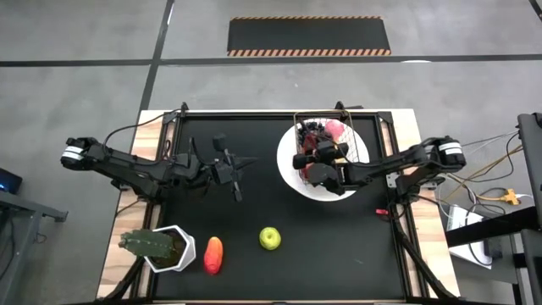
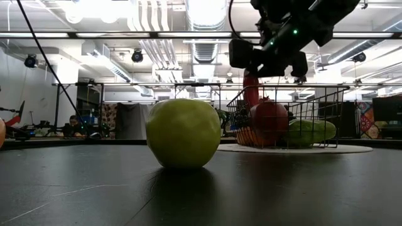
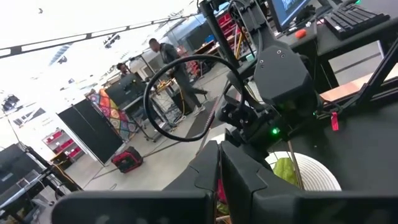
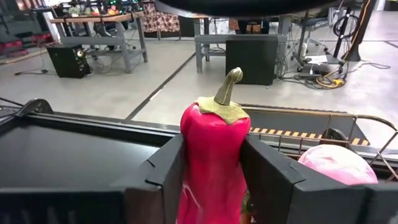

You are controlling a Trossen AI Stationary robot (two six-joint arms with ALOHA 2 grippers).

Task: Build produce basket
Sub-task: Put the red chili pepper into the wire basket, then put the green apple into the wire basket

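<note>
The wire basket (image 1: pixel 332 146) stands on a round white plate (image 1: pixel 292 180) at the far right of the table. It holds a red apple (image 2: pixel 271 119), a green pepper (image 2: pixel 309 132), a pink peach (image 4: pixel 336 165) and dark fruit. My right gripper (image 4: pixel 214 171) hovers over the basket's left part, shut on a red pepper (image 2: pixel 251 91). A green apple (image 1: pixel 269 238) and a red-orange fruit (image 1: pixel 213 255) lie on the near part of the table. My left gripper (image 1: pixel 236 188) waits mid-table, left of the basket, fingers shut and empty. My right gripper pinches the red pepper by its upper body (image 4: pixel 213 140), just below the green cap and stem (image 4: pixel 227 87), between its two fingers (image 4: pixel 163 168). The pepper stands upright, stem up. Its lower end (image 2: pixel 251 103) reaches below the basket's rim; whether it rests on the fruit inside is hidden.
A green cactus-like plant in a white pot (image 1: pixel 165 247) stands at the near left corner. In the low view the green apple (image 2: pixel 183 133) sits in front of the basket (image 2: pixel 286 119). The black table top (image 1: pixel 339 246) is bare between apple and plate.
</note>
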